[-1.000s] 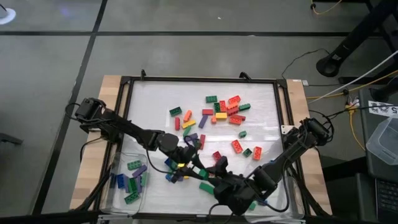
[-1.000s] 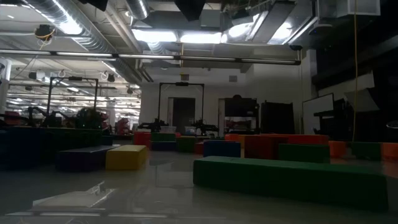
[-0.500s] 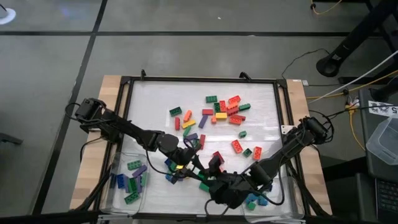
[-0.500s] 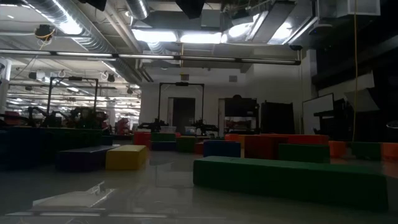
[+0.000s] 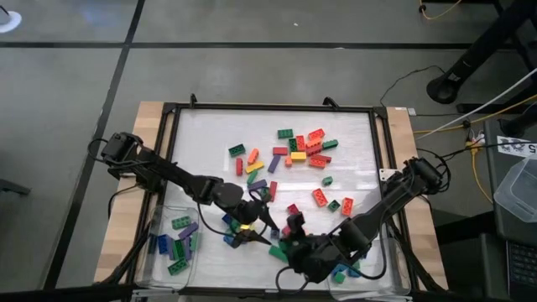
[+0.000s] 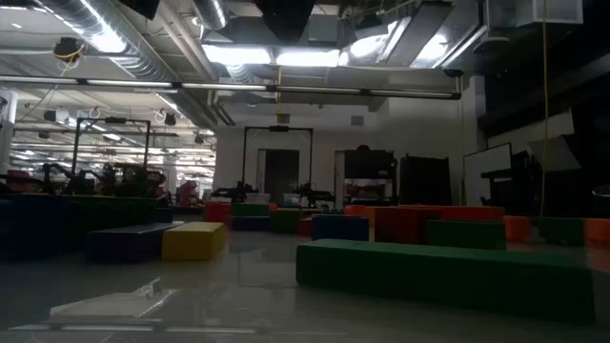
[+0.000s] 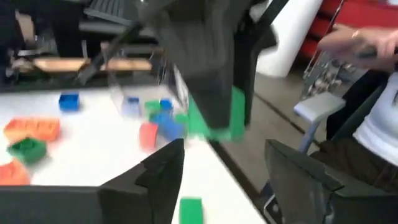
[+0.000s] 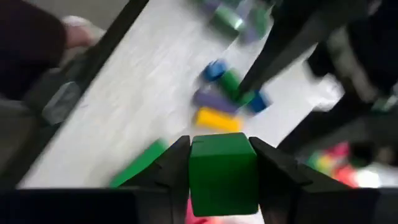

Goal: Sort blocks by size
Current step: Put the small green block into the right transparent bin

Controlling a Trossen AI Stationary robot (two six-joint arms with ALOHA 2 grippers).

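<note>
My right gripper [image 5: 287, 241] is shut on a green block [image 8: 222, 171] near the table's near edge; the block also shows in the left wrist view [image 7: 217, 121]. My left gripper [image 5: 258, 231] is open and empty just to its left, fingers apart [image 7: 161, 171]. A small cluster of blue, purple, yellow and green blocks [image 8: 227, 99] lies between them. A long green block [image 8: 140, 163] lies flat on the white mat. Most of the blocks [image 5: 298, 151] lie scattered at the mat's middle and far right. My right gripper pinches the green block by two opposite sides [image 8: 194, 168] between its two fingers. The fingers come from above, pointing down. The block is lifted clear of the mat, as the left wrist view shows.
A clear tray [image 5: 172, 239] at the near left holds long green, blue and purple blocks. A second clear tray [image 5: 348, 268] at the near right holds small blue and green ones. A black frame [image 5: 277, 107] rims the mat. A person [image 7: 367, 93] sits at the table's near side.
My right gripper has moved slightly toward the table's near edge, still beside the near-right tray, whose small blocks now show.
</note>
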